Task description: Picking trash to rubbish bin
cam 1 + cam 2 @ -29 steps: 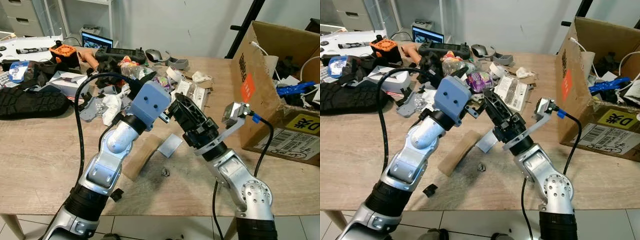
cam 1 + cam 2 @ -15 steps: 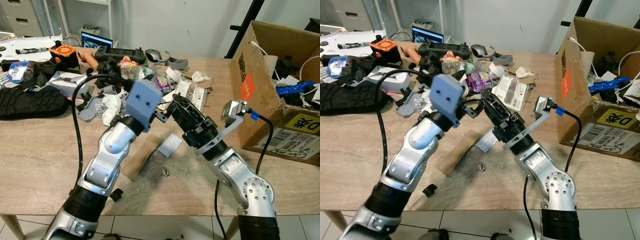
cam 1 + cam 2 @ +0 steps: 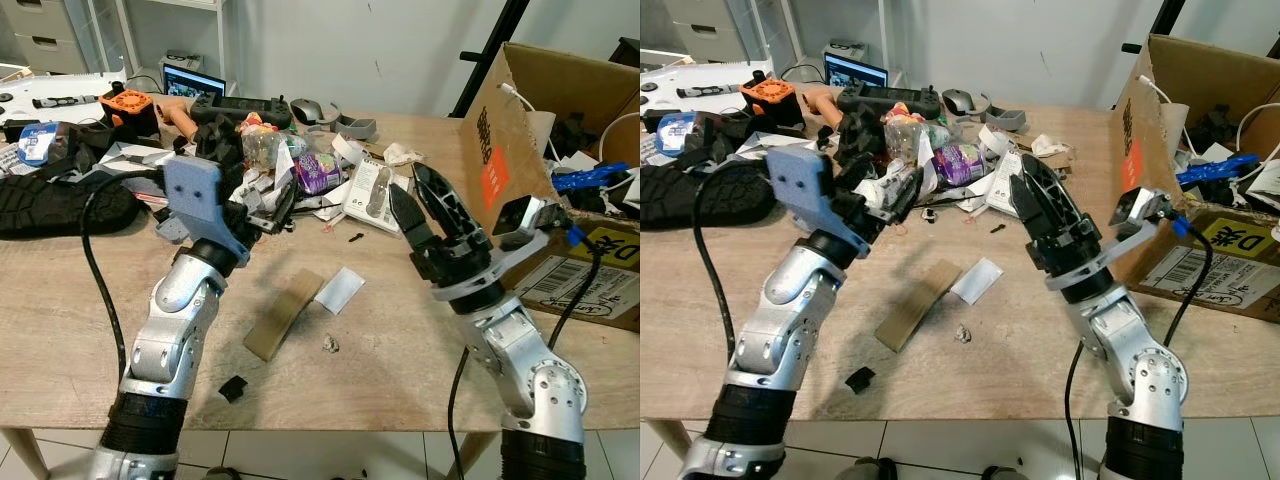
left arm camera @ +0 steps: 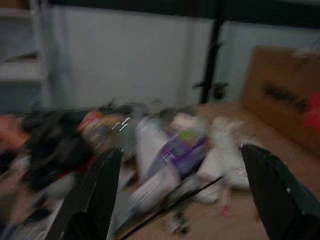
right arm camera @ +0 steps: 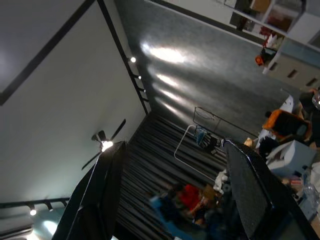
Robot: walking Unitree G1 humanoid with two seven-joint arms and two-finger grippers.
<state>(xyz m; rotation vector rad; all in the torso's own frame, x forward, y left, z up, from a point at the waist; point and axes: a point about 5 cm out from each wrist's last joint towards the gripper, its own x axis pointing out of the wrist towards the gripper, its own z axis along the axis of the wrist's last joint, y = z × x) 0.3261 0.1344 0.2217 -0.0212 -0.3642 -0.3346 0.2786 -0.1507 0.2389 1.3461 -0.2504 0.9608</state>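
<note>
A brown cardboard strip (image 3: 283, 315), a small white sheet (image 3: 340, 289), a crumpled scrap (image 3: 329, 345) and a black bit (image 3: 233, 388) lie on the wooden table (image 3: 80, 300). Behind them is a heap of trash with a purple wrapper (image 3: 318, 172). My left gripper (image 3: 268, 203) is held in the air in front of that heap. In the blurred left wrist view its fingers (image 4: 102, 190) stand open, with the wrapper (image 4: 182, 147) ahead of them. My right gripper (image 3: 427, 203) is raised above the table and points upward. It is open and holds nothing.
A large open cardboard box (image 3: 505, 170) with cables and parts stands at the table's right end. A black tyre tread (image 3: 60, 205), tools, a controller (image 3: 235, 105) and a laptop (image 3: 192, 80) crowd the back left. The near table edge runs along the bottom.
The grippers were close together over the table's middle; they have parted. My left gripper swung left in front of the trash heap, while the right swung right and tilted upward.
</note>
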